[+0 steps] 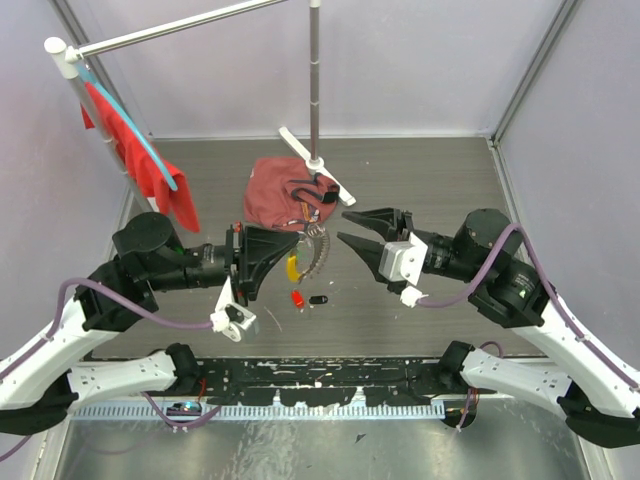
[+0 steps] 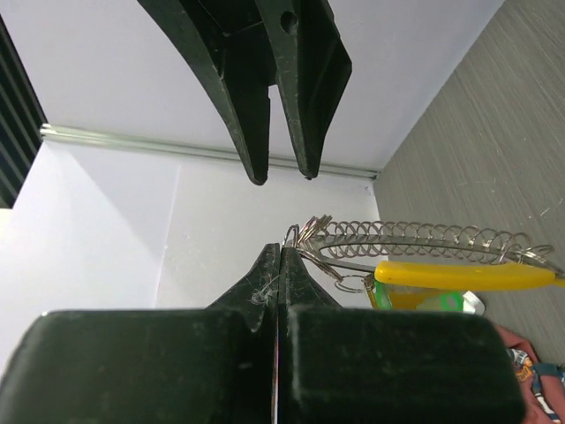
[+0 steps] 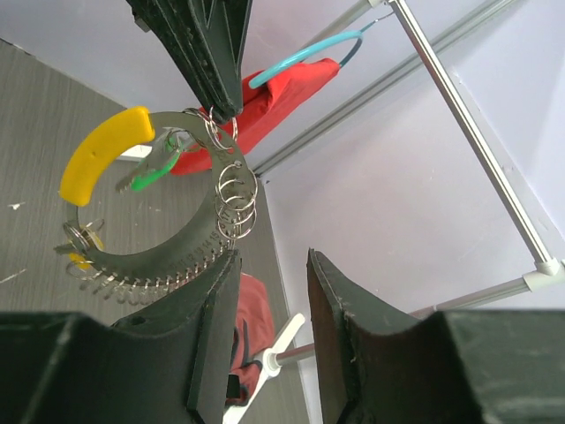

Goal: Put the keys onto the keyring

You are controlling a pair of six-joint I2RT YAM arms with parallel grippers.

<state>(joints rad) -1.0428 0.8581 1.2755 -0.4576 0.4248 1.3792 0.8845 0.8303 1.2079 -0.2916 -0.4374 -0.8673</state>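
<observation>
Pale lilac walls (image 1: 430, 60) on three sides — dark wood-grain tabletop (image 1: 440, 190), aluminium corner posts (image 1: 535, 70), even light

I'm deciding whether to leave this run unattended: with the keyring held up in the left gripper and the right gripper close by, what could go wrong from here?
The left gripper pinches the keyring only at its fingertips, so a nudge could twist or drop it. The open right gripper sits right beside the dangling small rings, which might snag on a finger.
</observation>
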